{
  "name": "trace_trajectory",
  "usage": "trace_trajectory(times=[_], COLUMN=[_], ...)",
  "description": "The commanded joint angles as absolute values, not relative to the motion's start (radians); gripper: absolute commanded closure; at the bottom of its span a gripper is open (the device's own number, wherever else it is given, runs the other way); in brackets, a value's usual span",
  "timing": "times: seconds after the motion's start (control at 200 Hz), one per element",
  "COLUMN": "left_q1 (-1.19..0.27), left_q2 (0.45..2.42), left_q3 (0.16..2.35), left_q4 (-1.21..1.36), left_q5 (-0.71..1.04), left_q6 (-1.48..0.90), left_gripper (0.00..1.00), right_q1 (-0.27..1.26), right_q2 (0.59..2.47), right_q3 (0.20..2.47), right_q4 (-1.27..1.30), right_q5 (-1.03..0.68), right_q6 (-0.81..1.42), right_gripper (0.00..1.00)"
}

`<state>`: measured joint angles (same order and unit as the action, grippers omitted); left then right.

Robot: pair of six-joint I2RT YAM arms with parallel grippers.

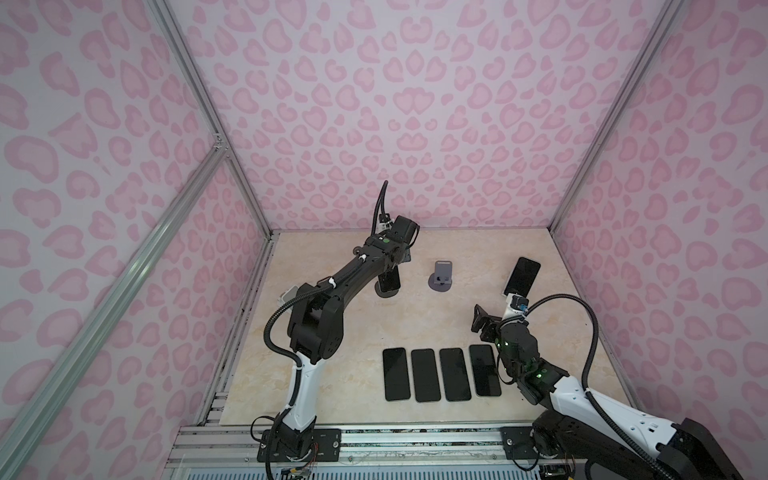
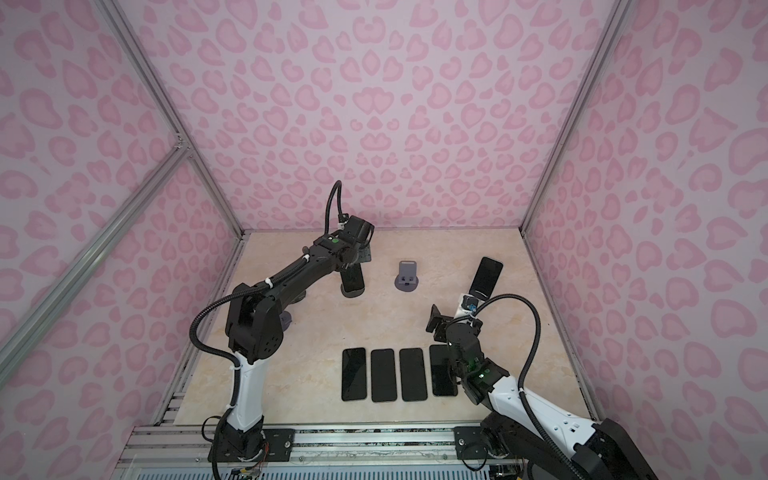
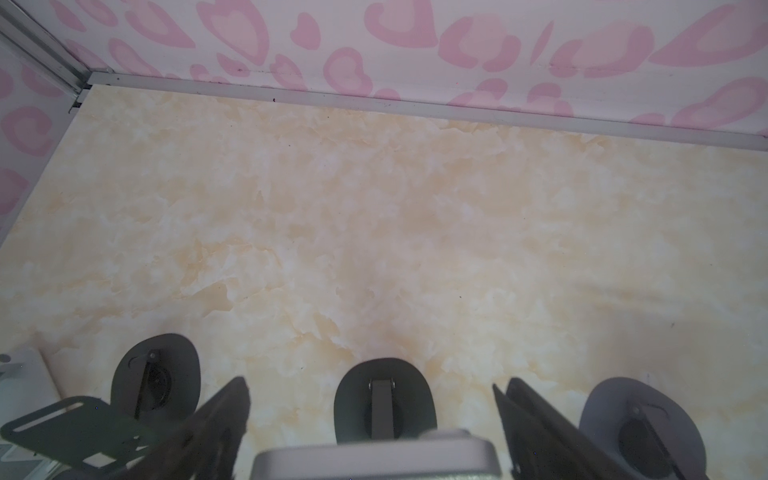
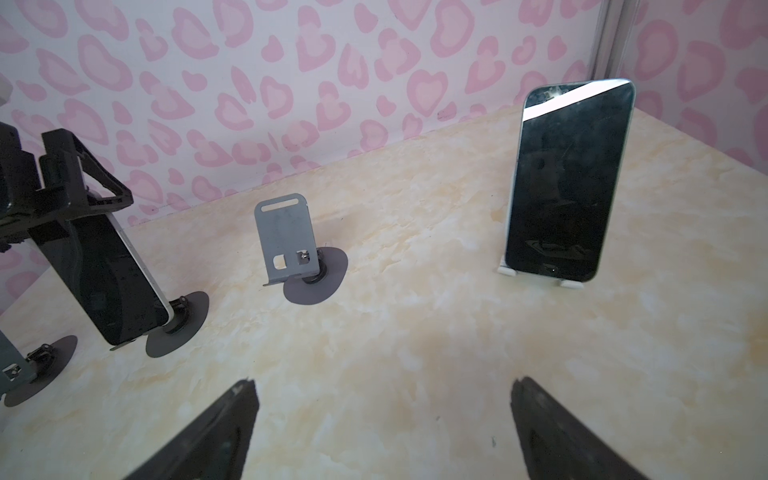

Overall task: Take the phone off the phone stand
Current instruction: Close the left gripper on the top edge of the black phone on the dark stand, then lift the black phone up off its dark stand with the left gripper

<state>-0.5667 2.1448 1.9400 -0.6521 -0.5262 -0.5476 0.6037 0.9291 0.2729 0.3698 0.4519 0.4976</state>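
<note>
A dark-screened phone [image 4: 120,282] with a silver edge [image 3: 374,457] leans on a dark phone stand [image 4: 178,328] at the back left of the table, seen in both top views [image 1: 390,284] [image 2: 353,284]. My left gripper [image 3: 370,386] is open over the phone's top end, one finger on each side with small gaps, and it also shows in the right wrist view [image 4: 70,195]. A second phone [image 4: 569,183] [image 1: 522,276] stands on a white stand [image 4: 569,284] at the back right. My right gripper [image 4: 382,390] [image 1: 482,320] hovers open and empty in front of it.
An empty grey stand [image 1: 441,276] [image 4: 286,237] sits between the two phones. Further empty stands [image 3: 156,378] [image 3: 640,424] flank the left gripper. Several phones [image 1: 440,374] lie flat in a row near the front edge. Pink patterned walls [image 1: 374,124] enclose the marble table [image 1: 436,324].
</note>
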Motion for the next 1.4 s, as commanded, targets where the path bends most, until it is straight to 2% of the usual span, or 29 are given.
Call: trace_trajectory(times=[0.0, 0.14, 0.42, 0.565, 0.71, 1.085, 1.395], left_q1=[-0.565, -0.565, -0.565, -0.565, -0.566, -0.568, -0.572], left_q2=[2.158, 2.165, 2.168, 2.16, 2.154, 2.071, 2.017], left_q3=[1.95, 1.956, 1.948, 1.944, 1.934, 1.869, 1.815], left_q4=[-0.638, -0.641, -0.649, -0.65, -0.645, -0.612, -0.589], left_q5=[-0.531, -0.532, -0.535, -0.535, -0.532, -0.518, -0.473], left_q6=[-0.534, -0.533, -0.544, -0.55, -0.547, -0.532, -0.504], left_gripper=[0.07, 0.14, 0.19, 0.27, 0.31, 0.44, 0.49], right_q1=[0.604, 0.604, 0.603, 0.603, 0.603, 0.603, 0.603], right_q2=[0.93, 0.932, 0.934, 0.927, 0.926, 0.926, 0.927], right_q3=[0.278, 0.277, 0.279, 0.277, 0.271, 0.276, 0.279], right_q4=[0.393, 0.394, 0.394, 0.394, 0.401, 0.393, 0.392], right_q5=[0.458, 0.461, 0.461, 0.467, 0.469, 0.473, 0.474], right_q6=[0.502, 0.502, 0.498, 0.5, 0.5, 0.499, 0.496], right_gripper=[0.03, 0.03, 0.04, 0.05, 0.06, 0.06, 0.06])
